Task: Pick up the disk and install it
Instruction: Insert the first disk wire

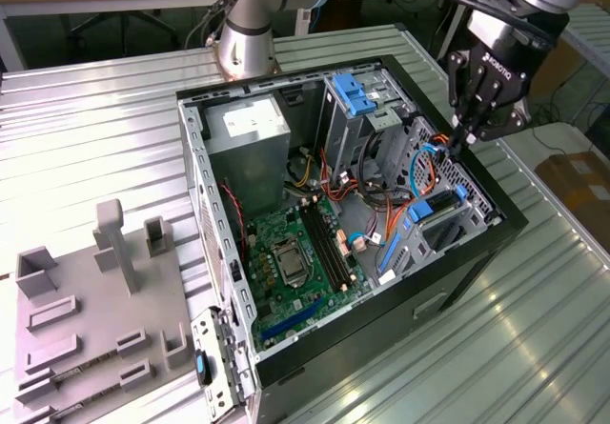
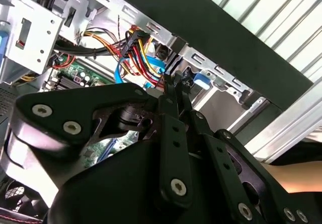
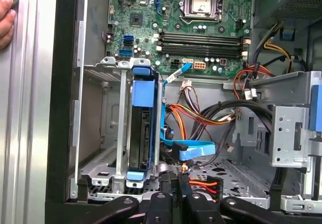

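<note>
The disk (image 3: pixel 141 128), dark with blue plastic rails, stands on edge inside the metal drive cage (image 3: pixel 113 133) at the front of the open computer case. In the exterior view the disk (image 1: pixel 431 211) lies in that cage near the case's right wall. My gripper (image 1: pixel 464 138) hangs just above the case's right edge, over the cage and apart from the disk. The black fingers (image 3: pixel 170 183) are nearly closed with most likely a cable between them. In the second wrist view the gripper (image 2: pixel 173 80) points down at the cables beside the cage.
Orange and blue cables (image 3: pixel 193 151) run right below the fingertips. The motherboard (image 1: pixel 300 252), a grey power-supply box (image 1: pixel 246 129) and a blue bracket (image 1: pixel 355 90) are inside the case. A grey fixture (image 1: pixel 95 310) sits at the exterior view's left. A person's hand (image 3: pixel 5 20) rests by the case.
</note>
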You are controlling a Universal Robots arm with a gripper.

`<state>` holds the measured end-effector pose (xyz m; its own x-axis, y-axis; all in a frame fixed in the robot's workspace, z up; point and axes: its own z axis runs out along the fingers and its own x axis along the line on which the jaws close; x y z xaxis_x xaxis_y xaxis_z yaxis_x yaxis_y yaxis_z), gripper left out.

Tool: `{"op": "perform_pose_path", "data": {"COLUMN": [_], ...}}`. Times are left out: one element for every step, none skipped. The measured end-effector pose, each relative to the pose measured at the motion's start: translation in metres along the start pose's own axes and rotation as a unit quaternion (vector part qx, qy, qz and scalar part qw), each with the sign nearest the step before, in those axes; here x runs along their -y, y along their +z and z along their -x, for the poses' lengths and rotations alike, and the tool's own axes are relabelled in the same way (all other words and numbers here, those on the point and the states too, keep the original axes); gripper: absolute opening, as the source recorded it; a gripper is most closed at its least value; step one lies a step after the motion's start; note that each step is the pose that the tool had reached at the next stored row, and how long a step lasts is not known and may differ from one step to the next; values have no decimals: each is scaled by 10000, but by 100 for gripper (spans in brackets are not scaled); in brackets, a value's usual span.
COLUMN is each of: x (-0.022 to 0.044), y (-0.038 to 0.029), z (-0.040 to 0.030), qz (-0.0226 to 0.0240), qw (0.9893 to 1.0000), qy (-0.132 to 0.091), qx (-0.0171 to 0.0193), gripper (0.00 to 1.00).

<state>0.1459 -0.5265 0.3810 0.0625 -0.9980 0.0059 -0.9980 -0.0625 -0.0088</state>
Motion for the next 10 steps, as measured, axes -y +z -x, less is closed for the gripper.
{"op": "perform_pose_path", "data": {"x": [-20,-23,-23,-23,-24,-25,-25,-26,-27,-28], "y": [2,5,10,16,21,26,32,39,42,44], "z": [0,0,-4,-12,-19,-27,-38,-55,-68,-75], "qz": [-18,-23,-24,-24,-24,-24,-24,-23,-24,-23], "qw": [10000,10000,10000,10000,10000,10000,9999,9999,9998,9998], "qy": [1,6,22,52,71,91,111,144,171,186], "qx": [10,15,17,18,18,18,18,18,17,19], "gripper": [17,17,17,17,17,17,17,17,17,17]}}
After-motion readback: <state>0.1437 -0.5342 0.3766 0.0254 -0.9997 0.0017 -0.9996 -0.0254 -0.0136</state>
